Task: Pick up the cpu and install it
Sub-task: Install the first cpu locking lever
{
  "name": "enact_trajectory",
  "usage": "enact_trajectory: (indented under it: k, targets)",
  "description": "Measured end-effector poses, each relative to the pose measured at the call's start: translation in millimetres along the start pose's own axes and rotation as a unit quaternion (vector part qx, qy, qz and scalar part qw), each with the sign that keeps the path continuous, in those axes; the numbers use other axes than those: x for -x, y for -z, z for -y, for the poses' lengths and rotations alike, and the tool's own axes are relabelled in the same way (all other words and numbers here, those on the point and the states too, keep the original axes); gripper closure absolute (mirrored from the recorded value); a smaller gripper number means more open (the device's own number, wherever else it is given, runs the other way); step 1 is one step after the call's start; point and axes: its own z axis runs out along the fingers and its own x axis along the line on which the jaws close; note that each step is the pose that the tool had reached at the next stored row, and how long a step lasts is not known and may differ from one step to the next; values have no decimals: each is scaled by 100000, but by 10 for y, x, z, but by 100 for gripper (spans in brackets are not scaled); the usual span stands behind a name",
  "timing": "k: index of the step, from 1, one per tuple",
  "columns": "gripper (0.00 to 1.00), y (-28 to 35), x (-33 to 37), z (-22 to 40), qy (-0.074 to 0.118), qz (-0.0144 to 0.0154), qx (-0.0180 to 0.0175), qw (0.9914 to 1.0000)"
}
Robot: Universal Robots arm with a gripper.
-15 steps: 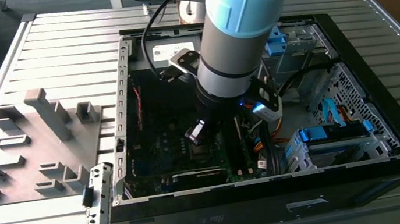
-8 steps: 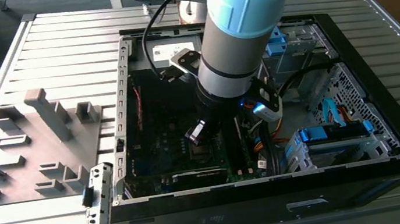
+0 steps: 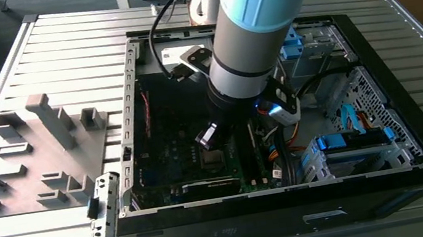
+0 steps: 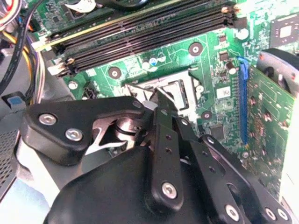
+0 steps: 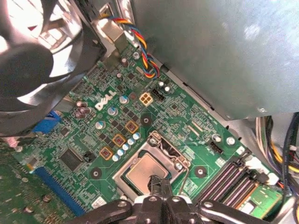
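The open computer case [image 3: 289, 194] lies on the slatted surface [image 3: 62, 58]. On its green motherboard [image 5: 177, 109] the cpu [image 5: 142, 170] sits in its socket — the tool [image 5: 160, 184], fingers pinched together, touching its edge.

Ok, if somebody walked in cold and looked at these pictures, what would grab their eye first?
Probably the big pale-blue robot arm reaching down into the open black computer case on the slatted metal table in the exterior view. Next, the green motherboard in both wrist views, where the end effector sits right over the silvery cpu lying in its socket, fingertips close together at the chip.
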Motion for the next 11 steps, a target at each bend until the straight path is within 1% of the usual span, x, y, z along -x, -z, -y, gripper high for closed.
enact_trajectory:
  k: [3,7,11]
  targets:
    - [89,52,0,-6,9,3,2,100000]
    - [89,74,12,-23,12,46,53,100000]
    - [89,96,18,-34,45,282,311,99999]
